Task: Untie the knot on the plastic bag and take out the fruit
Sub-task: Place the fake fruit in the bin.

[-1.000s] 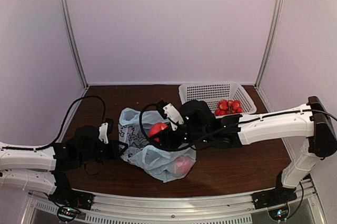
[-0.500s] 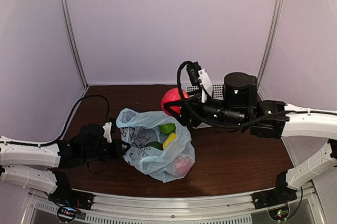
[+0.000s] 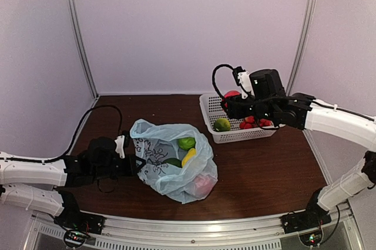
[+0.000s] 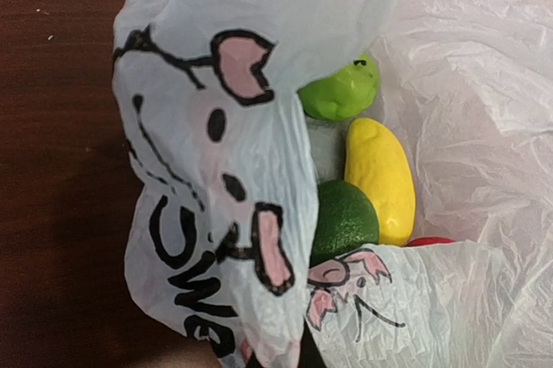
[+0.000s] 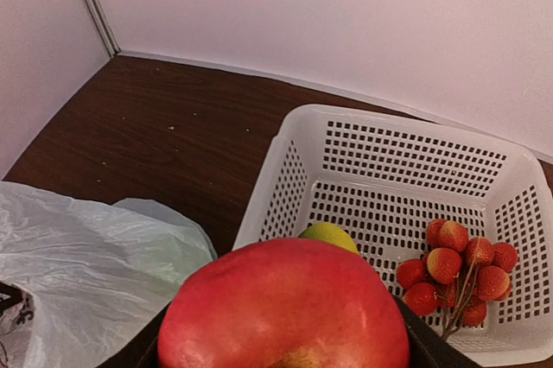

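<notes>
Item 1: black hand-drawn lettering, turned sideways, on the pale blue plastic bag, on the panel lying just in front of the left fingers. "Sw" can be read; the following letters run into a fold close to the fingers and cannot be made out. No other text, label, brand or number can be read in any view

Bag: one. Basket: one. Green fruits: three, two left of the right gripper, one beneath it. Yellow fruit: one. Pink fruit: one. Red cluster: one. Apple within the jaws: one.
</notes>
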Action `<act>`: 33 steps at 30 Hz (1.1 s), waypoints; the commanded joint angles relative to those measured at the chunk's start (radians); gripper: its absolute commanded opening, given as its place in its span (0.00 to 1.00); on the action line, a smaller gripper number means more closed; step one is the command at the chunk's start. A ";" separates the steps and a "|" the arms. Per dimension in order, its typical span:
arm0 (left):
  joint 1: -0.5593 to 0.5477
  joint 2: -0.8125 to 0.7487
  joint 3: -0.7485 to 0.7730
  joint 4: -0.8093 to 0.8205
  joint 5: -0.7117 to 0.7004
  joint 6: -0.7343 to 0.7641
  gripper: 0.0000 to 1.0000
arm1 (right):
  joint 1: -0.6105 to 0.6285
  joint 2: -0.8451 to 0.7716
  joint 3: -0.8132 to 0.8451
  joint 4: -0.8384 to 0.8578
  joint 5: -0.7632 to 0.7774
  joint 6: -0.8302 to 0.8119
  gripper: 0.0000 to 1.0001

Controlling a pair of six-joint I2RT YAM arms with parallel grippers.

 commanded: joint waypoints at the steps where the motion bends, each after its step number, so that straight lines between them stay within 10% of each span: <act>1: 0.007 -0.031 0.023 -0.011 -0.009 -0.012 0.00 | -0.120 0.095 0.035 -0.049 -0.054 -0.023 0.54; 21: 0.007 -0.068 0.014 -0.047 -0.007 -0.023 0.00 | -0.284 0.410 0.083 0.004 -0.111 -0.031 0.57; 33: 0.007 -0.049 0.012 -0.028 0.001 -0.025 0.00 | -0.295 0.429 0.082 0.001 -0.118 -0.028 0.90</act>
